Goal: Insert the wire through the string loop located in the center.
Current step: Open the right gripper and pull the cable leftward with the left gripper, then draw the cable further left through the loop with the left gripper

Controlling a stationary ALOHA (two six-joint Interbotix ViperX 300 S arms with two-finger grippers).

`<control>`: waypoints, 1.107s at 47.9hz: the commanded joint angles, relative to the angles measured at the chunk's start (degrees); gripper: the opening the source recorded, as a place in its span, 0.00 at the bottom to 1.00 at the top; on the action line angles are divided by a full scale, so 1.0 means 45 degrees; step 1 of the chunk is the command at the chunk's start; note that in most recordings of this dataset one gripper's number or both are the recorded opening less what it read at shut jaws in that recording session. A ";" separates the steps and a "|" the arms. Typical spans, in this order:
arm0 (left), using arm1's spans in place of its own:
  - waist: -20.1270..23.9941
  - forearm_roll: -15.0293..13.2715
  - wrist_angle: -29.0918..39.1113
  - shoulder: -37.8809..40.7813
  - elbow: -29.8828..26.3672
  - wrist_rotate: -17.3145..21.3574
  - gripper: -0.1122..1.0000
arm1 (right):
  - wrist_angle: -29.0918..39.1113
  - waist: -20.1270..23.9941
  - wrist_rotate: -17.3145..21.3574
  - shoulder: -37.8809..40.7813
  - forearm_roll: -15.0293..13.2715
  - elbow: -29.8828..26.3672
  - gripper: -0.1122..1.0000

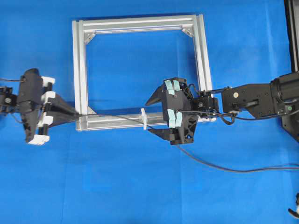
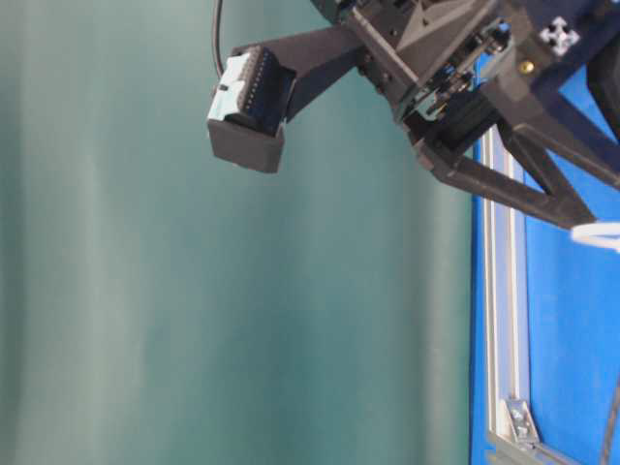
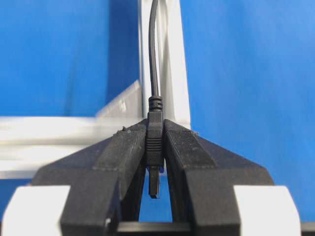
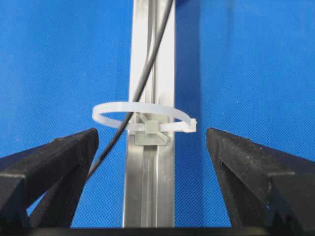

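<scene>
Your frame (image 1: 140,74) lies flat on the blue desk (image 1: 140,186), and the loop (image 4: 142,115) stands on its near rail. The wire (image 4: 147,64) already runs through that loop — threading looks done, only pulling through or letting go remains. Your left hand (image 3: 155,162) pinches the plug, off the frame's left corner; your right hand (image 4: 152,147) is spread wide around the loop.

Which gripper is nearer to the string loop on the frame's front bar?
Right. The right gripper, jaws open, sits just beside the string loop. The left gripper, clamping the wire, is off past the frame corner.
</scene>
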 commanded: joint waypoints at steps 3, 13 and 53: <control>-0.0352 0.0020 -0.0020 -0.0449 0.0254 0.0039 0.17 | -0.0039 0.0020 -0.0020 -0.0234 -0.0020 -0.0117 0.95; -0.0332 0.0039 0.0410 -0.0195 0.0020 0.0234 0.17 | -0.0039 0.0020 -0.0020 -0.0234 -0.0020 -0.0137 0.95; 0.0020 0.0039 0.0762 -0.0156 -0.0195 0.0039 0.65 | 0.0156 0.0098 -0.0020 -0.0254 -0.0020 -0.0195 0.95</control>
